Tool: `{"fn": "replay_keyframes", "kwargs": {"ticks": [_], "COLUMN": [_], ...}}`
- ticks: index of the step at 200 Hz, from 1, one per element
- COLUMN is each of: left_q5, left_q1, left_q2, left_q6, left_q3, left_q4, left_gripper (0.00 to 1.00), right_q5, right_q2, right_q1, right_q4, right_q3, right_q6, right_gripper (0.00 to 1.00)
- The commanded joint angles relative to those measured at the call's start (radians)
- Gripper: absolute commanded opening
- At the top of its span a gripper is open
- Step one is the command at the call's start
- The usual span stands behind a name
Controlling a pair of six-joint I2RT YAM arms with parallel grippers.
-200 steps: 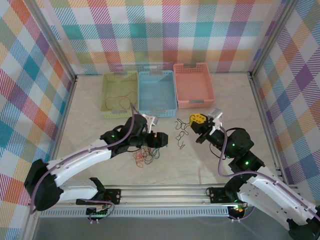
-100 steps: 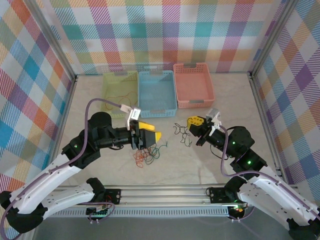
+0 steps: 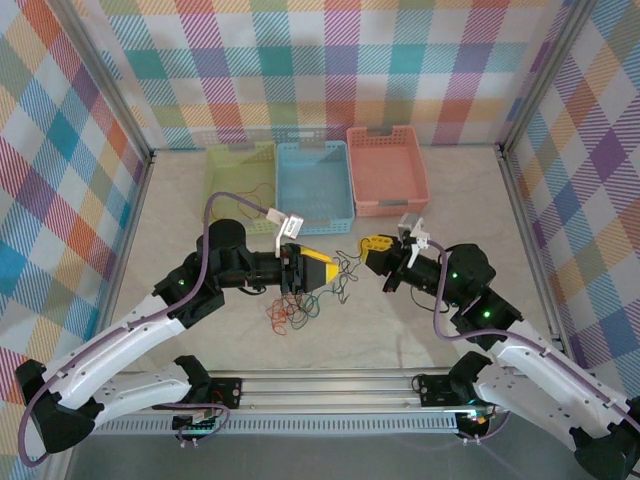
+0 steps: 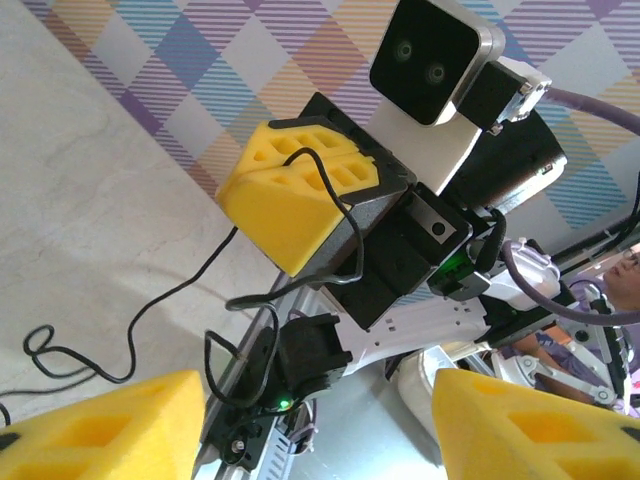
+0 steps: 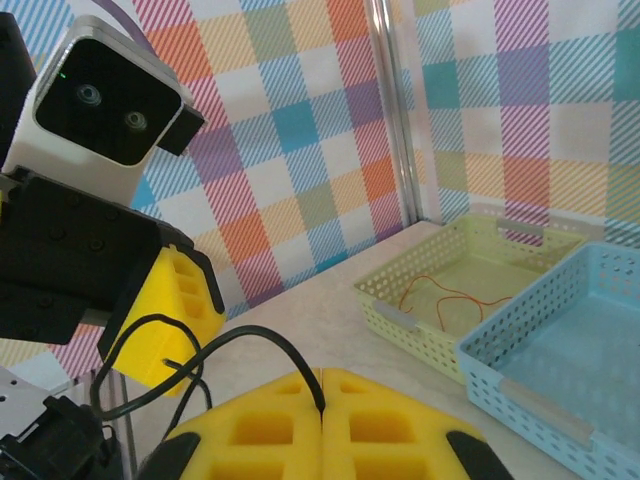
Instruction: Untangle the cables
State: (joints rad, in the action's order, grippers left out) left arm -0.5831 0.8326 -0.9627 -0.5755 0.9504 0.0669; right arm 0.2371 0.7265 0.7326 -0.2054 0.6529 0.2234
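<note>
My right gripper is shut on a black cable that arches out from between its yellow pads. That black cable hangs in loops between the two grippers. My left gripper faces the right one at close range. Its yellow fingers stand apart, with nothing between them, and a loop of the black cable lies against one finger. A tangle of orange-red and green cables lies on the table below the left gripper.
Three baskets stand in a row at the back: a yellow-green basket with an orange cable in it, a blue basket, and a pink basket. Checked walls close in the table.
My left gripper has swung round and moved right, close to the right gripper, and its jaws have narrowed a little. The right gripper has shifted left with the black cable in its grip.
</note>
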Motion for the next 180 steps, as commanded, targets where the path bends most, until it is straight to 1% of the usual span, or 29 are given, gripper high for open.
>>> {"fn": "replay_keyframes", "kwargs": {"ticks": [1, 13, 32, 56, 77, 95, 127, 148, 180], "left_q5": [-0.005, 0.016, 0.049, 0.052, 0.089, 0.072, 0.063, 0.055, 0.073], "left_q1": [0.013, 0.014, 0.013, 0.013, 0.013, 0.014, 0.017, 0.016, 0.016], "left_q2": [-0.005, -0.007, -0.007, -0.023, -0.037, -0.048, -0.049, -0.053, -0.041], "left_q6": [0.021, 0.04, 0.069, 0.083, 0.104, 0.094, 0.088, 0.078, 0.081], "left_q3": [-0.008, 0.0, 0.008, 0.011, 0.014, 0.011, 0.021, 0.022, 0.022], "left_q4": [-0.039, -0.011, 0.028, 0.029, 0.052, 0.025, 0.013, 0.005, 0.021], "left_gripper": [0.54, 0.54, 0.58, 0.58, 0.58, 0.56, 0.44, 0.31, 0.12], "right_q5": [0.04, 0.051, 0.056, 0.064, 0.075, 0.077, 0.08, 0.072, 0.068], "right_q2": [0.012, 0.017, 0.019, 0.021, 0.022, 0.022, 0.021, 0.024, 0.027], "right_q1": [-0.004, -0.004, -0.004, -0.004, -0.005, -0.004, -0.004, -0.004, -0.004], "right_q4": [-0.062, -0.064, -0.065, -0.066, -0.066, -0.06, -0.056, -0.061, -0.06], "right_q3": [0.024, 0.025, 0.023, 0.021, 0.022, 0.021, 0.018, 0.013, 0.011], "right_q6": [0.039, 0.04, 0.043, 0.047, 0.051, 0.051, 0.05, 0.047, 0.045], "right_gripper": [0.0, 0.0, 0.0, 0.0, 0.0, 0.0, 0.0, 0.0, 0.0]}}
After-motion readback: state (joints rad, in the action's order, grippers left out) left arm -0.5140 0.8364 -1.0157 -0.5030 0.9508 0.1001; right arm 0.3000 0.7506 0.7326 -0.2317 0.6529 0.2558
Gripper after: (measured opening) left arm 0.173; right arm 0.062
